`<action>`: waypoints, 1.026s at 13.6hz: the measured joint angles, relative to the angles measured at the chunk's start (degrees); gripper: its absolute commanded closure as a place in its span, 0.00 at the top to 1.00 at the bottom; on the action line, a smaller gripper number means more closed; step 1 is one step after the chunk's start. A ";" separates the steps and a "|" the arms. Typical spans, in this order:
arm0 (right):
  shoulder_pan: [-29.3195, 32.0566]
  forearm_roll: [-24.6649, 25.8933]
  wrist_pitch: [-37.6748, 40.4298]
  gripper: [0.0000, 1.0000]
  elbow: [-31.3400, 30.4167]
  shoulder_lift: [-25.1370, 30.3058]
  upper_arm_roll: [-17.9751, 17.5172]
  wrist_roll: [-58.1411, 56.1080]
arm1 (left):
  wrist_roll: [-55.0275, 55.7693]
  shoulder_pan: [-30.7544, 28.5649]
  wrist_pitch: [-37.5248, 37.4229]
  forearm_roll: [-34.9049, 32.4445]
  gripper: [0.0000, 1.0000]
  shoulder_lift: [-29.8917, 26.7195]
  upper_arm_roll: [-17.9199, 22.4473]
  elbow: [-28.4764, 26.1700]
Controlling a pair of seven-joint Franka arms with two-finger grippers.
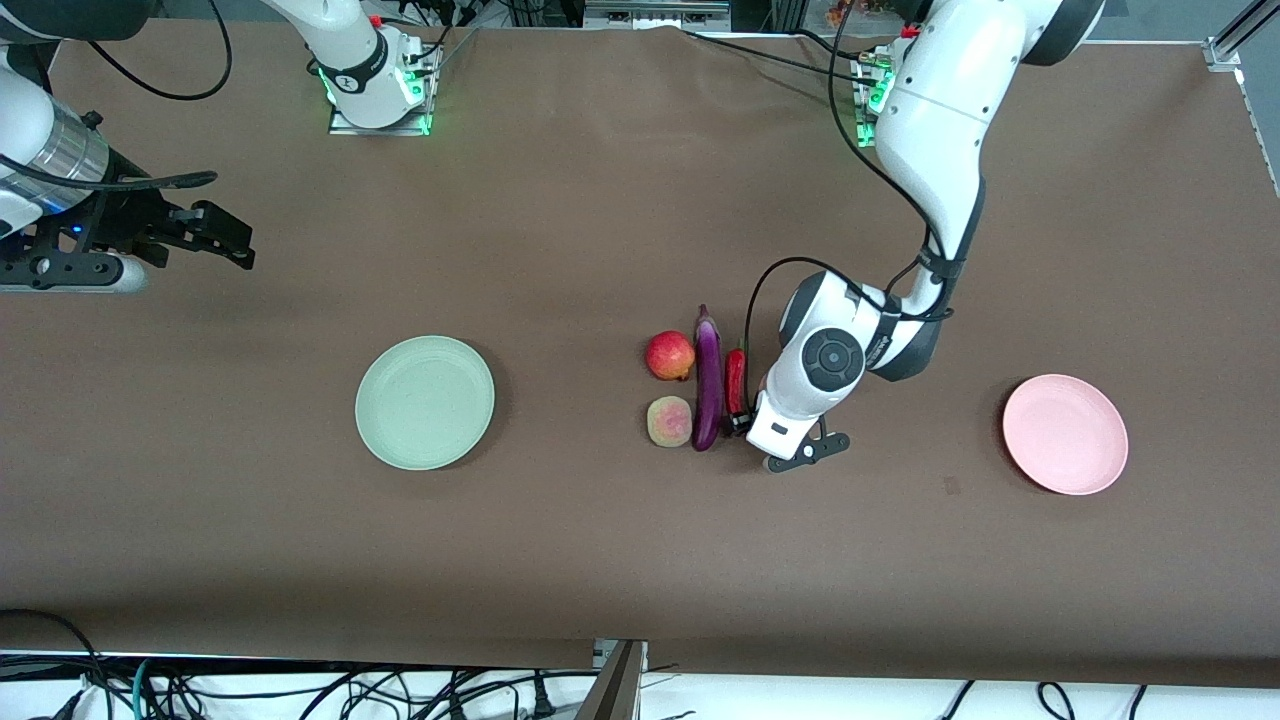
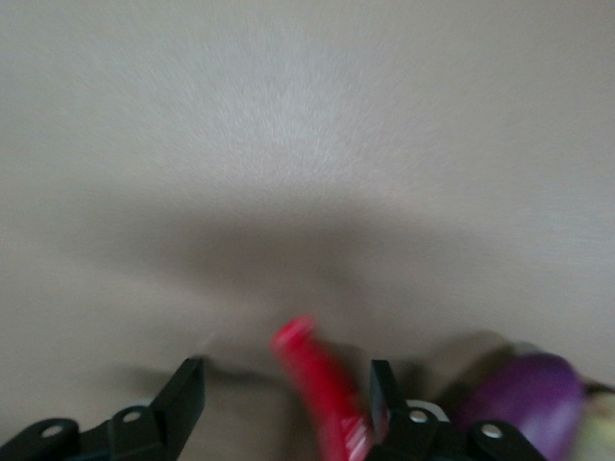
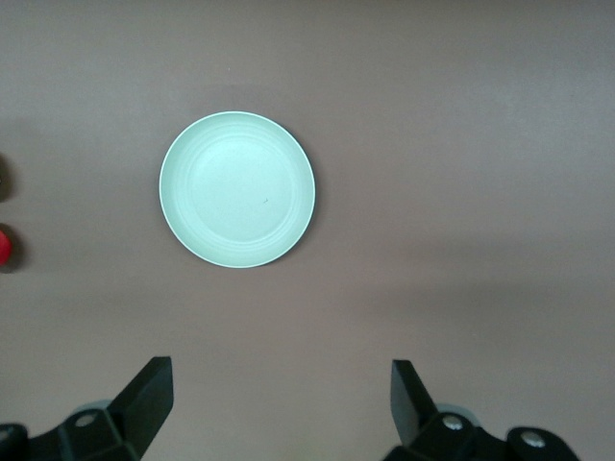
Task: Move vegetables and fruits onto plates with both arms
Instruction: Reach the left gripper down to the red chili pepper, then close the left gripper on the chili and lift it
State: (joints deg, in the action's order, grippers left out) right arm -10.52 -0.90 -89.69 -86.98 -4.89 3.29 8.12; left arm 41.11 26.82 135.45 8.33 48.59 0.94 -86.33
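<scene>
In the front view the left gripper (image 1: 742, 424) sat low at the table, right at the nearer end of the chili (image 1: 735, 380), most of it hidden under the white wrist. The eggplant (image 1: 708, 378) lay just beside the chili, on the side toward the right arm's end, with the apple (image 1: 670, 355) and the paler fruit (image 1: 669, 421) next past it, the apple farther from the camera. The pink plate (image 1: 1065, 434) lay well apart from that gripper, toward the left arm's end of the table. The right gripper (image 1: 215, 240) waited in the air over bare table at the right arm's end, its fingers spread wide; the green plate (image 1: 425, 402) lay between it and the produce. In the left wrist view the left gripper (image 2: 286, 399) stood with its fingers (image 2: 184, 394) apart on either side of the chili (image 2: 322, 389), one finger close against it, the other with a gap, so no grip showed; the eggplant (image 2: 524, 403) lay just outside them. In the right wrist view the right gripper (image 3: 281, 394) was spread wide and held nothing, with the green plate (image 3: 237, 189) ahead of it on the table.
</scene>
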 measured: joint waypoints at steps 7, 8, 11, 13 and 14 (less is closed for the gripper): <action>0.02 0.00 0.57 1.00 -0.02 -0.01 0.01 0.00 | 2.58 0.37 0.53 8.38 0.67 0.45 -0.16 1.87; 0.02 0.00 0.57 1.00 -0.02 -0.01 0.01 0.00 | 2.58 0.40 0.28 10.10 0.67 0.44 -0.22 1.89; 0.02 0.00 0.59 1.00 -0.02 -0.01 0.01 0.00 | 2.78 0.39 -1.69 11.16 0.54 0.44 -0.22 1.88; 0.02 0.00 0.59 1.00 -0.02 -0.01 0.01 0.00 | 2.77 0.32 -3.74 11.17 0.18 0.44 -0.14 1.90; 0.02 0.00 0.59 1.00 -0.02 -0.01 0.00 0.00 | 2.76 0.27 -4.49 11.18 0.00 0.33 -0.16 2.09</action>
State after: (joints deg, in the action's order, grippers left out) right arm -10.51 -0.90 -89.10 -86.99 -4.90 3.29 8.12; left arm 43.87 27.09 130.96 19.51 48.92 0.79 -84.25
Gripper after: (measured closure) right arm 0.000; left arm 0.542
